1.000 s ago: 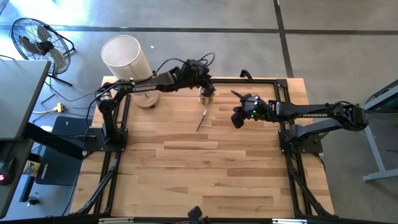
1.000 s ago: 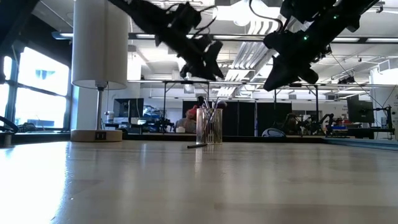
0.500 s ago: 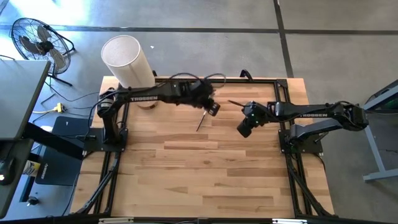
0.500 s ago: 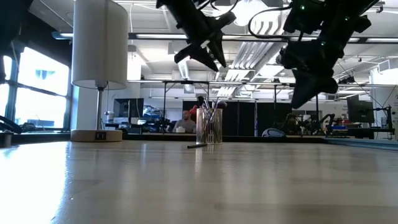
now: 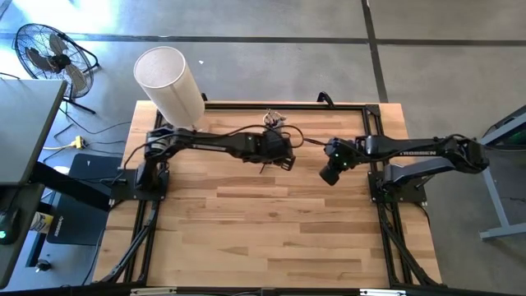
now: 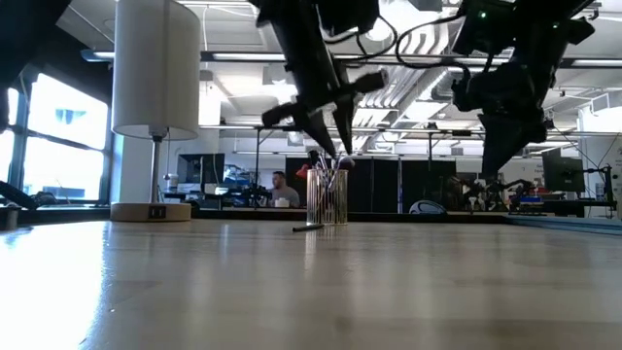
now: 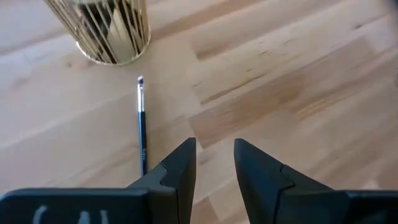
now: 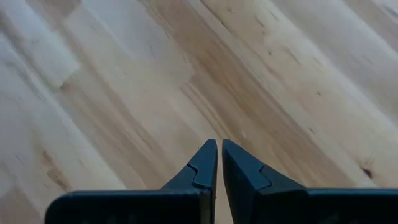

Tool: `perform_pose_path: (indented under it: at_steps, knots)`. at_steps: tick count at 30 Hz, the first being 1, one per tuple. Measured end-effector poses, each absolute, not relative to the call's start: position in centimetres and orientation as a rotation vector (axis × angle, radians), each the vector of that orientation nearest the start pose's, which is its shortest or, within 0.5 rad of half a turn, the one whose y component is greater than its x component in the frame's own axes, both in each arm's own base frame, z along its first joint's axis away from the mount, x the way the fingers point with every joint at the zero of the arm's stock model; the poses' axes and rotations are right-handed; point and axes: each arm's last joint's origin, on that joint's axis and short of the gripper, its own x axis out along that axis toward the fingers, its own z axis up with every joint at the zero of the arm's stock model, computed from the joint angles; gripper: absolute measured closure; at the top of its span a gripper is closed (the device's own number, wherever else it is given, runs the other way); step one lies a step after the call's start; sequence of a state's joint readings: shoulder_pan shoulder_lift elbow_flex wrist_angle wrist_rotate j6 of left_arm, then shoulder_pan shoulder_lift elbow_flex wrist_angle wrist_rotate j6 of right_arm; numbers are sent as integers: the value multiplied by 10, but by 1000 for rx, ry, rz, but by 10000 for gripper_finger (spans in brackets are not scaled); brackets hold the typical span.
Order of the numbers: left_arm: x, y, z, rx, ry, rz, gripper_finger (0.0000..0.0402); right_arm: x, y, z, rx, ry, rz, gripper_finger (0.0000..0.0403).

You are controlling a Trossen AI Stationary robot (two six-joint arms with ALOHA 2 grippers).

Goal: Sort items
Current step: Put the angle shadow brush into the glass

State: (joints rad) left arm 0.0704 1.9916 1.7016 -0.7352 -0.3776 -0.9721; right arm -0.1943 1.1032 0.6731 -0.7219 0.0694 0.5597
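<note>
One slim dark-handled brush (image 7: pixel 142 124) is laid flat on the wooden surface (image 7: pixel 298 74), its small tip turned toward the ribbed cup (image 7: pixel 102 28). The other brushes (image 6: pixel 328 165) are stood upright inside that cup.

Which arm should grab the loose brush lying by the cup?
Left. The left gripper hangs open beside the brush near the cup; the right gripper is shut, farther off.

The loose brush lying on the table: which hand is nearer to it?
Left. The left hand hangs well above the loose brush, beside its handle. The right hand is farther away, above bare table.
</note>
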Motion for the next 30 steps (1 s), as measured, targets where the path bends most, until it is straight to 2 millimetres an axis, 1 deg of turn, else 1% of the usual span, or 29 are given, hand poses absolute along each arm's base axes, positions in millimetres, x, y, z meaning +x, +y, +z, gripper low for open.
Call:
perform_pose_path:
  at_steps: [3,7,12,16,18,20,22,25,28,30]
  knots:
    - [432,42,236,-716,769,859,295,181,-35,208,548,1037,-540,385]
    - [437,49,223,-725,792,872,295,177,-31,214,534,1002,-539,386]
    - [440,67,200,-712,827,930,295,171,-30,221,538,964,-531,386]
    - [439,79,200,-719,818,955,295,169,-30,223,544,950,-531,387]
    - [439,84,199,-687,822,952,295,169,-30,223,549,947,-533,386]
    - [445,87,192,-643,805,937,296,169,-30,223,550,948,-531,387]
    - [443,91,189,-613,833,935,296,169,-30,223,554,947,-534,386]
    - [445,96,190,-642,816,907,296,169,-30,223,556,946,-536,387]
    - [447,97,173,-633,862,920,296,169,-30,223,564,944,-541,387]
    - [446,97,167,-625,889,930,296,169,-30,223,569,940,-544,387]
